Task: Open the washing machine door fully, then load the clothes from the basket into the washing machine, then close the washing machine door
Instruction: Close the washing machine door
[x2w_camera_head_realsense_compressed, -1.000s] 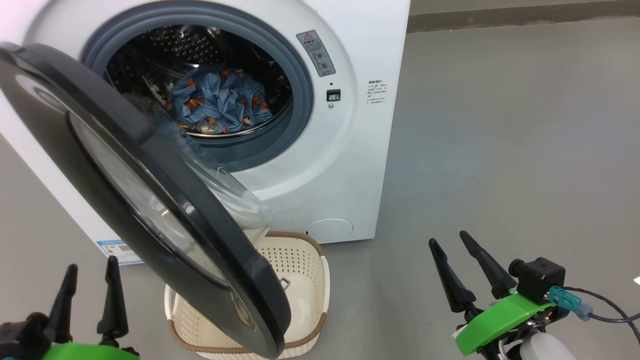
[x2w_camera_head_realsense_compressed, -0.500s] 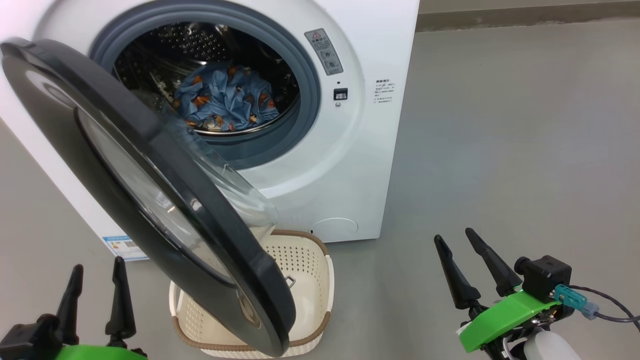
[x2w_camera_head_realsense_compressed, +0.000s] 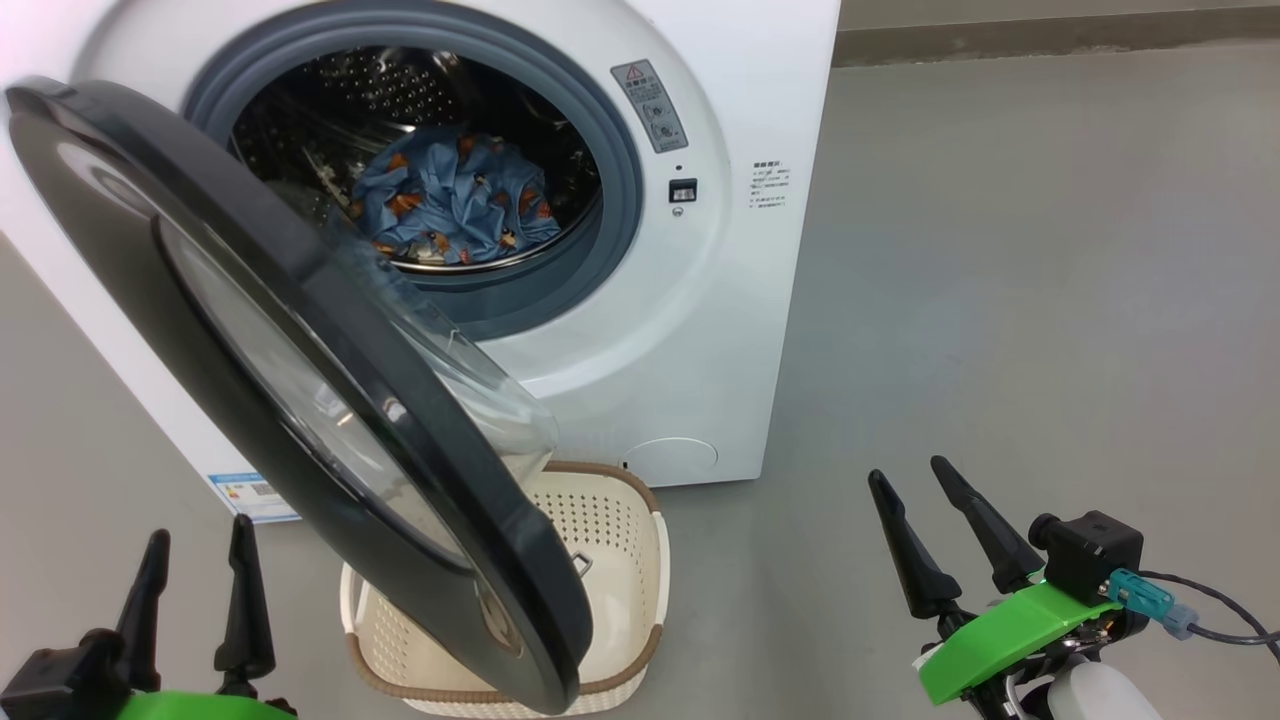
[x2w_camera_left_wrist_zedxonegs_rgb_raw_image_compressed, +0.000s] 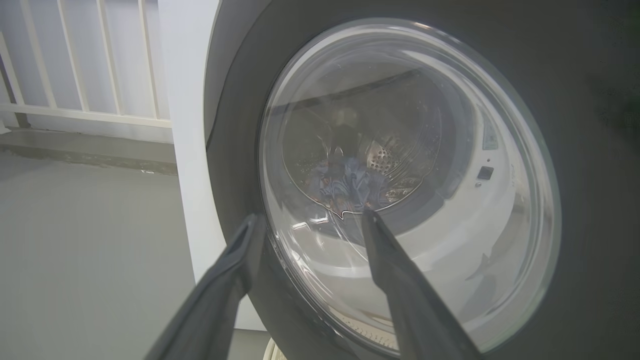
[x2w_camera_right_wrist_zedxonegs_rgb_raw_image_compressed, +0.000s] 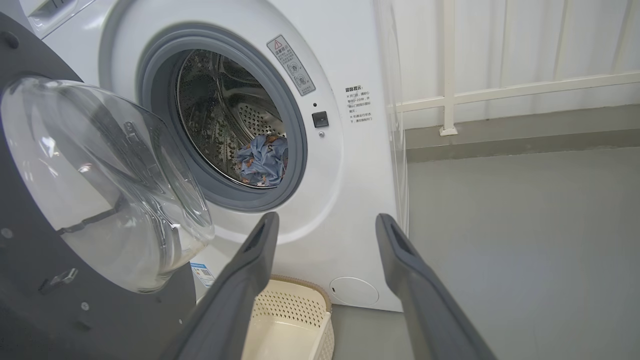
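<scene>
White, box-shaped washing machine (x2w_camera_head_realsense_compressed: 700, 330): the grey rubber ring frames a perforated steel drum holding crumpled light-blue clothes (x2w_camera_head_realsense_compressed: 455, 205). Its round, glossy black door (x2w_camera_head_realsense_compressed: 480, 530) stands ajar, partly hiding the perforated cream basket (x2w_camera_head_realsense_compressed: 620, 560) at the machine's foot. Before the machine, left gripper (x2w_camera_head_realsense_compressed: 200, 528) and right gripper (x2w_camera_head_realsense_compressed: 908, 468) are spread wide and empty.

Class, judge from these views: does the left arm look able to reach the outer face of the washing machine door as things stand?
Probably yes: the left pincer, open and empty, points at the washing machine door, whose outer face stands just ahead of it with nothing between them.
</scene>
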